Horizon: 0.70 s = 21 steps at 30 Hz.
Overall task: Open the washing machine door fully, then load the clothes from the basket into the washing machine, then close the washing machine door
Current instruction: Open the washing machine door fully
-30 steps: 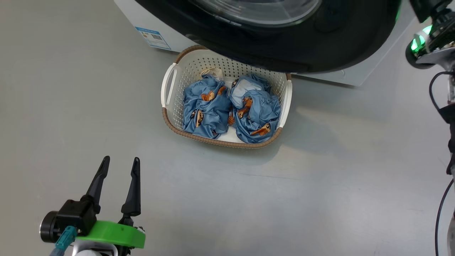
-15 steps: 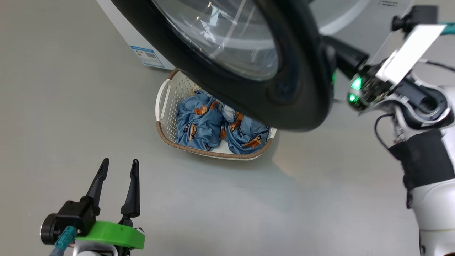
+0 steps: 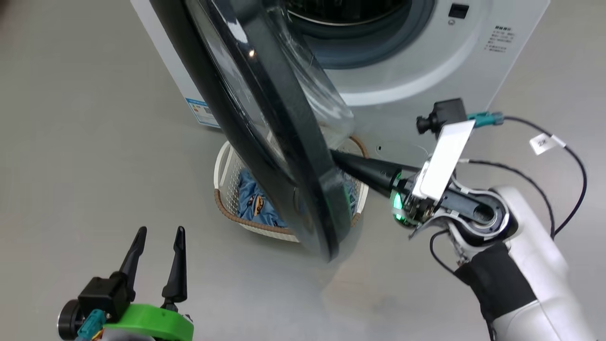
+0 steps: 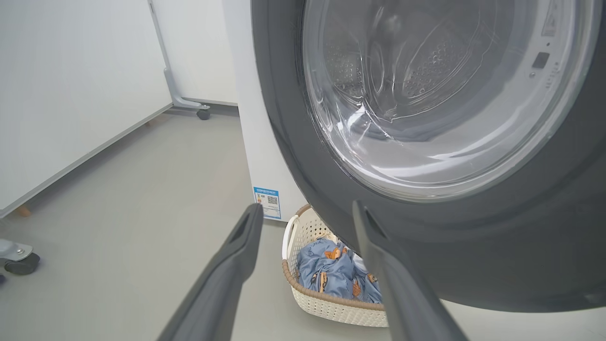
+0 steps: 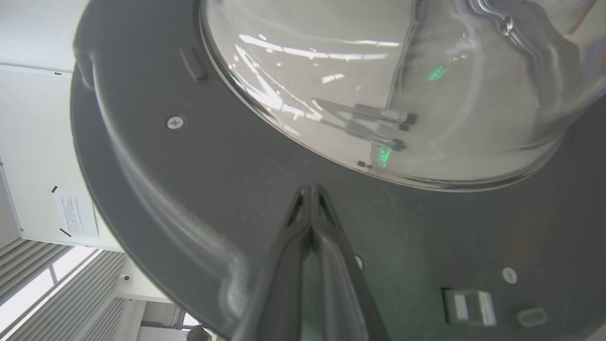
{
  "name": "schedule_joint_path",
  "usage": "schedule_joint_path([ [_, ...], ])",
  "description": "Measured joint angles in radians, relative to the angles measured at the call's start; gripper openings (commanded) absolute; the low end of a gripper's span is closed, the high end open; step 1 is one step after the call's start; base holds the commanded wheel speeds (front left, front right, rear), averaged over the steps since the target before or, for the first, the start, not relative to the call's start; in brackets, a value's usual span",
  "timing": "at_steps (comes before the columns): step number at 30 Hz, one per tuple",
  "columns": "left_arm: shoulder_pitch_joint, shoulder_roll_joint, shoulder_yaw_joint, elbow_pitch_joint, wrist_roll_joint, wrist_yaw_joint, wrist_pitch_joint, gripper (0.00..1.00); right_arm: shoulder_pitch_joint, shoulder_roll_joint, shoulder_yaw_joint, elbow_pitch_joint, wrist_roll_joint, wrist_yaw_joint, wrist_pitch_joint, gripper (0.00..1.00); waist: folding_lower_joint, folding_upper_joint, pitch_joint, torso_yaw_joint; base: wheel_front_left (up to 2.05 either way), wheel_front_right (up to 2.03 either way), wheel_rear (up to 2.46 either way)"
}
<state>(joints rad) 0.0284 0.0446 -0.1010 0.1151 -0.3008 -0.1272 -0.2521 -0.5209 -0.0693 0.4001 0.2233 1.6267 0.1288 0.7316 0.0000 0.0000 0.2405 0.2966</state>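
The washing machine [image 3: 407, 113] stands at the top with its drum mouth [image 3: 350, 19] exposed. The washing machine door [image 3: 284, 142] is swung out and seen nearly edge-on, its glass bowl [image 5: 378, 71] bulging toward my right wrist camera. My right gripper [image 3: 337, 156] is shut, its tips [image 5: 310, 189] pressed against the door's dark inner rim [image 5: 213, 199]. The basket [image 3: 221, 166] sits on the floor under the door, partly hidden, with the blue clothes [image 3: 253, 201] in it. My left gripper [image 3: 158, 232] hangs open and empty at the lower left, short of the basket [image 4: 326, 303] and clothes [image 4: 326, 270].
Grey floor spreads left of and in front of the machine. A white partition on castors [image 4: 203, 113] stands at the far left, with another castor [image 4: 19, 263] near. A blue label [image 4: 267, 202] marks the machine's lower front. Cables [image 3: 568, 189] loop from my right arm.
The head camera has tilted up, bringing the machine's front into view. The door has swung further open, with my shut right gripper against its inner side. The left gripper has stayed put.
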Motion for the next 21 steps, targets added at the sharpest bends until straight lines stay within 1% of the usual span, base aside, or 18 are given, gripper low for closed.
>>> schedule_joint_path([
  [7,0.036,0.0,-0.013,0.009,-0.002,0.0,0.0,1.0,0.081,0.002,0.051,0.0,0.0,0.0,-0.052,0.0,0.0,0.0,-0.071,0.033,0.0,0.0,0.0],
  [13,0.081,0.0,-0.027,0.01,-0.019,0.0,0.0,1.0,0.136,0.003,0.098,0.005,0.002,0.0,-0.131,0.0,0.0,0.0,-0.13,0.095,0.0,0.0,0.0],
  [18,0.106,0.001,-0.03,0.008,-0.036,0.0,0.0,1.0,0.157,0.0,0.143,-0.008,0.055,0.0,-0.207,0.0,0.0,0.0,-0.166,0.15,0.0,0.0,0.0],
  [21,0.13,0.001,-0.022,-0.001,-0.037,0.0,0.0,1.0,0.159,-0.002,0.195,-0.015,0.072,0.0,-0.237,0.0,0.0,0.0,-0.182,0.182,0.0,0.0,0.0],
])
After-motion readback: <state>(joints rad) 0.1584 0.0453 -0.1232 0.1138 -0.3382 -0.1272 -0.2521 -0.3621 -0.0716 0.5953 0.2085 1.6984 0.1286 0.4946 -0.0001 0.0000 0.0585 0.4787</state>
